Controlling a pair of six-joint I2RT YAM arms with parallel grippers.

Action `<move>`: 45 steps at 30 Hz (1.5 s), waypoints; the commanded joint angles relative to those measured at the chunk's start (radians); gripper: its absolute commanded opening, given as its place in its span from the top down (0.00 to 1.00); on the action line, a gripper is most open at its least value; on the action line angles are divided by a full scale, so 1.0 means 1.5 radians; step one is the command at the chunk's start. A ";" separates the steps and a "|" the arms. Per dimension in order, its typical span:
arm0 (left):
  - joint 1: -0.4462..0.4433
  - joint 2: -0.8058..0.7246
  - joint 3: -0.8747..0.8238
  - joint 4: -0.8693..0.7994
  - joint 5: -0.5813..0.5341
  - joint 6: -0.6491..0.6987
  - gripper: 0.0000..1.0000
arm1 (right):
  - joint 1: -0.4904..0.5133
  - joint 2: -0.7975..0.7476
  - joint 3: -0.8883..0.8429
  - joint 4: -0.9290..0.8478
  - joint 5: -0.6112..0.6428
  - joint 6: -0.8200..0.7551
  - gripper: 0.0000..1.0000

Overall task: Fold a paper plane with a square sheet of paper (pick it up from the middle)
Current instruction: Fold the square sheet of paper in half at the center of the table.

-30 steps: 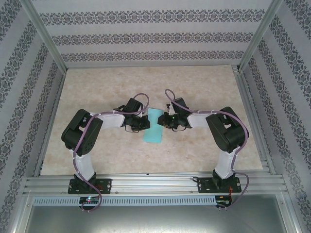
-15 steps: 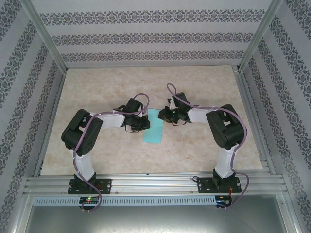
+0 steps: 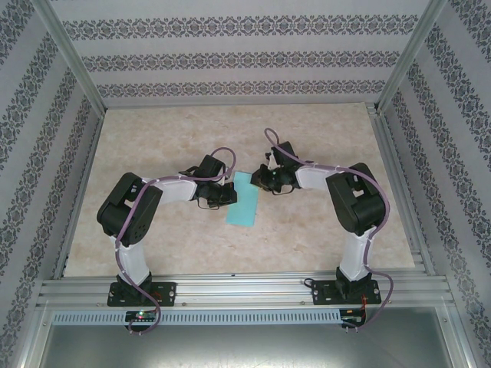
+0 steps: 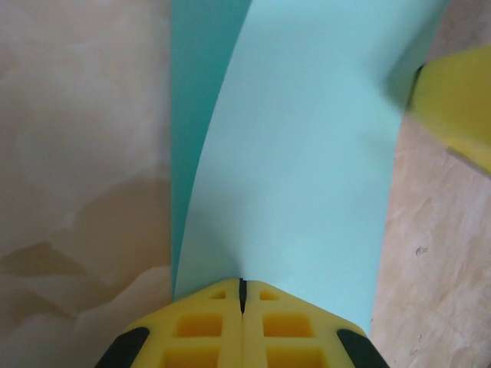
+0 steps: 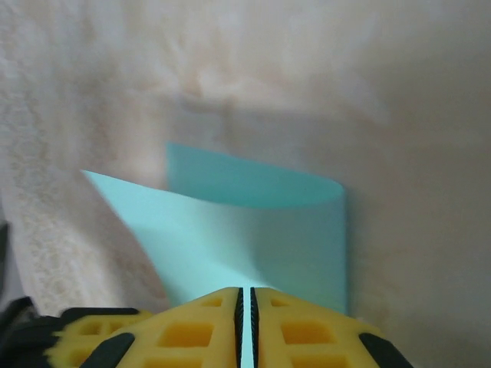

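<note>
Overhead view of a pale marbled bench: two arms reaching inward from the near edge toward a square sheet of paper near the middle of the bench. Teal, plain, loosely doubled over into a narrow strip, far end leaning slightly to the right.

Left claw at the strip's left long edge.
- From the left wrist: left claw fully closed, yellow pads pressed together with no gap, clamped on the near edge of the square sheet of paper.
- Upper layer pale and gently bowed, with a darker lower layer peeking out on the left.
- Across the sheet, at upper right, a yellow fingertip of the other arm touching the opposite edge.

Right claw at the strip's right edge, toward its far end.
- From the right wrist: right claw closed down to a thin slit, with a sliver of teal caught between the yellow pads.
- Square sheet of paper running away from the grip, curled over in a soft rounded fold rather than a sharp crease.
- One pointed corner jutting out to the left over the bench surface.

Lifted clear of the bench or resting on it: cannot tell.
</note>
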 commanded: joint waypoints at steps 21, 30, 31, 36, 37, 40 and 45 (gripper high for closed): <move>-0.010 0.023 -0.015 -0.064 -0.013 0.016 1.00 | -0.015 0.046 0.104 -0.127 0.036 0.002 0.87; -0.010 0.022 -0.012 -0.064 -0.011 0.015 1.00 | -0.034 0.044 0.115 -0.082 -0.010 0.037 0.87; -0.010 0.022 -0.011 -0.065 -0.011 0.016 1.00 | -0.034 0.050 0.111 -0.076 -0.008 0.041 0.87; -0.010 0.020 -0.011 -0.065 -0.010 0.015 1.00 | -0.033 0.084 0.095 -0.058 0.002 0.058 0.87; -0.009 0.020 -0.010 -0.066 -0.010 0.015 1.00 | -0.034 0.091 0.095 -0.061 0.010 0.059 0.87; -0.010 0.019 -0.010 -0.066 -0.009 0.015 1.00 | -0.035 0.107 0.087 -0.070 0.028 0.060 0.87; -0.010 0.019 -0.010 -0.066 -0.009 0.016 1.00 | -0.041 0.117 0.068 -0.041 0.008 0.084 0.87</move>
